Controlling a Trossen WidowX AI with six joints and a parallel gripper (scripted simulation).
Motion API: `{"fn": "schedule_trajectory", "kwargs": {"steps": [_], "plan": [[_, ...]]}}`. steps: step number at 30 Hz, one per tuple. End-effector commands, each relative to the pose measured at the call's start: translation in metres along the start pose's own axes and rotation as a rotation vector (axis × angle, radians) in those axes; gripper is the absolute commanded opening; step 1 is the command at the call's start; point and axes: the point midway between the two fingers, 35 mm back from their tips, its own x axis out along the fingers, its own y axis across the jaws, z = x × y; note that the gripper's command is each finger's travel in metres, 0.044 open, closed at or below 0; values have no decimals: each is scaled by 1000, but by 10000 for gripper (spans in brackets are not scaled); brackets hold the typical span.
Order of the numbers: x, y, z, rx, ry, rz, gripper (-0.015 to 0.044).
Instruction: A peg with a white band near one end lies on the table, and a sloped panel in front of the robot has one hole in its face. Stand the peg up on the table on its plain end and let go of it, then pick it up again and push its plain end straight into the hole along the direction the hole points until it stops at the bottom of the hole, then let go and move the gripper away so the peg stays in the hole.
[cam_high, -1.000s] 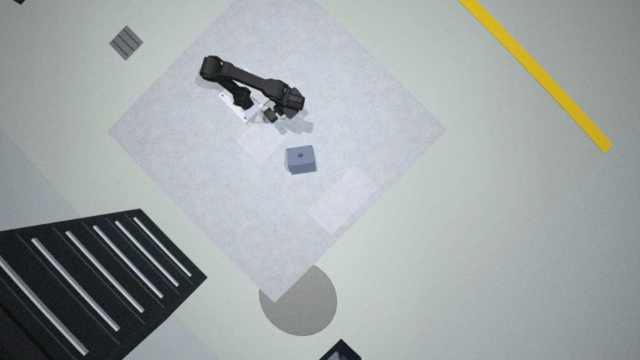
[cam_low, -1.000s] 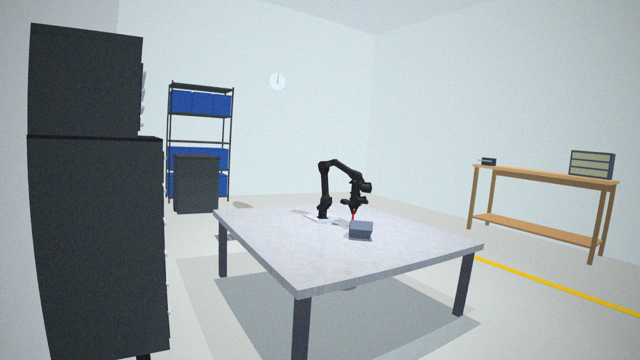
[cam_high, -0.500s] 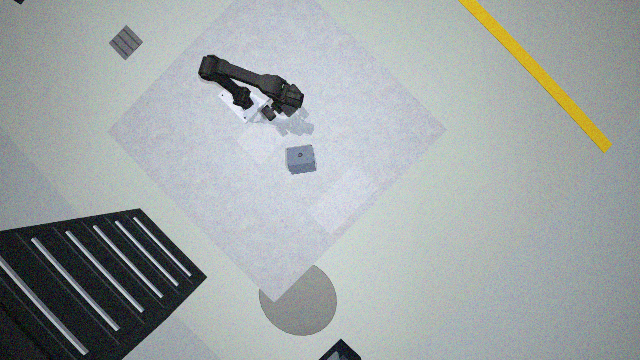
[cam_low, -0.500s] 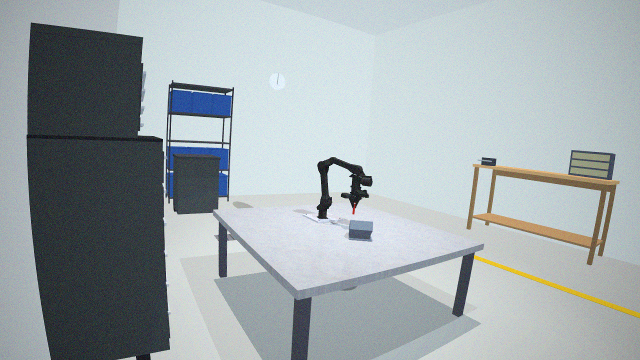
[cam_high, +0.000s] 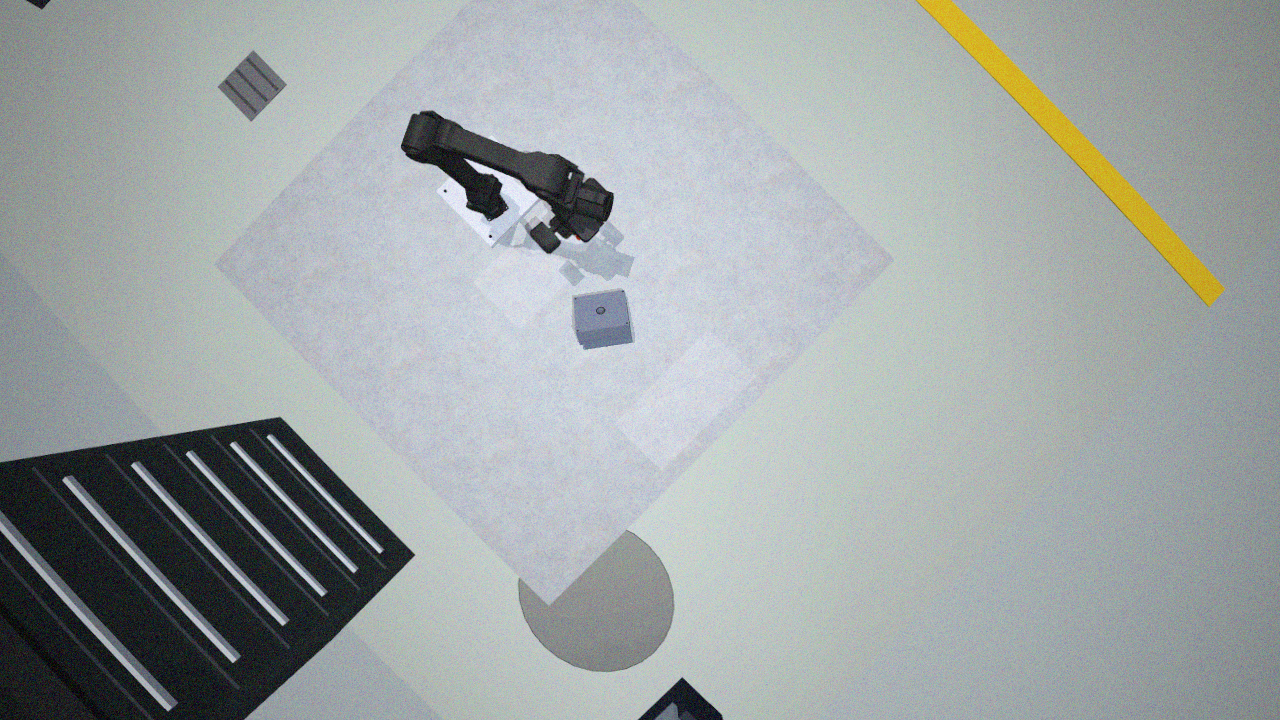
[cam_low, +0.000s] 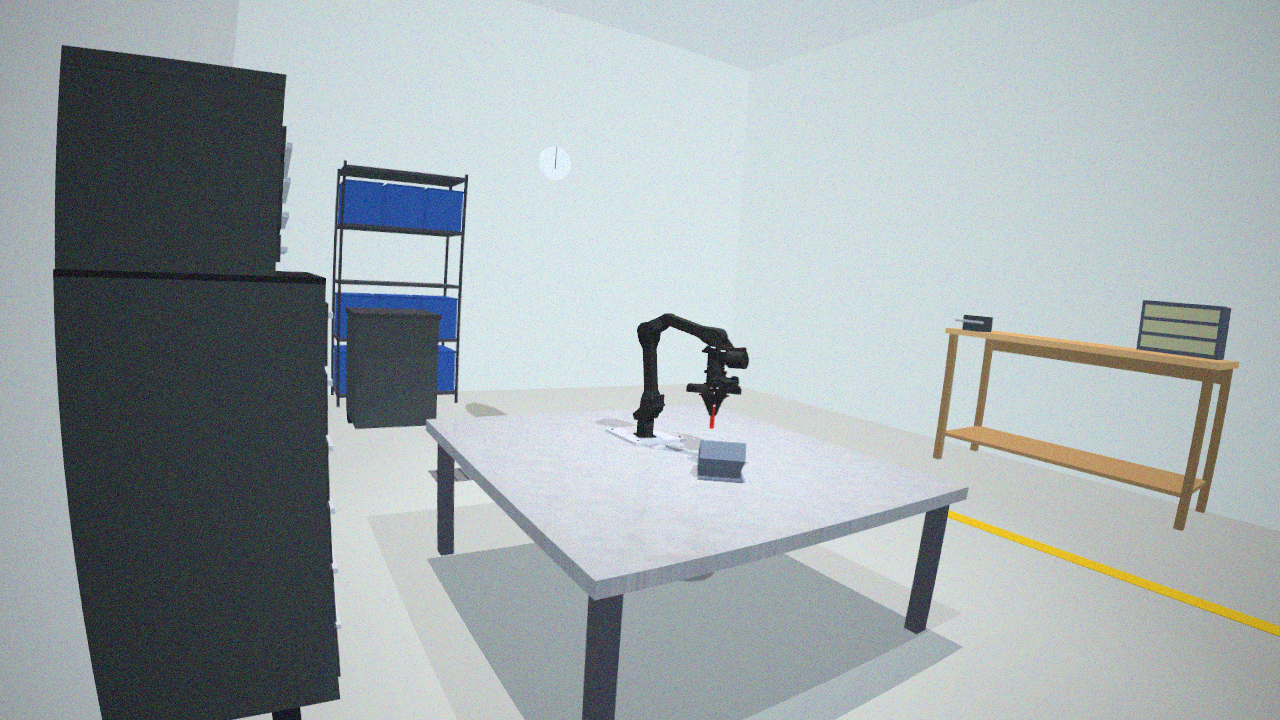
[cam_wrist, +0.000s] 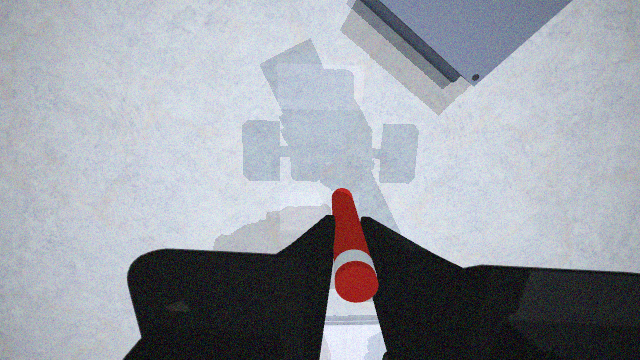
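The red peg (cam_low: 712, 420) (cam_wrist: 346, 235) is held near upright in my gripper (cam_low: 713, 411) (cam_wrist: 346, 224), which is shut on it. The white band (cam_wrist: 354, 257) is at the upper end, near the wrist camera, and the plain end points down. In the exterior view the peg hangs above the table. The arm almost wholly hides it in the top view. The blue-grey sloped panel (cam_high: 617, 302) (cam_low: 721, 459) (cam_wrist: 485, 30) stands off to one side of the gripper. Its one hole (cam_high: 600, 310) shows dark and empty in the top view; the wrist view cuts it off.
The table (cam_high: 358, 268) (cam_low: 581, 528) carries the arm's white base plate (cam_high: 490, 234) beside the arm's foot. The panel block's near edge and corner show at the top right of the wrist view. Shelves, a dark cabinet (cam_low: 187, 465) and a wooden bench (cam_low: 1074, 346) stand away from the table.
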Motion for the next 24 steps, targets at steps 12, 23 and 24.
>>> {"fn": "schedule_trajectory", "kwargs": {"steps": [12, 23, 24], "plan": [[-10, -13, 41, -71, -134, -86, 0], [-20, -25, 70, -116, -222, -166, 0], [-20, -26, 73, -119, -230, -173, 0]]}}
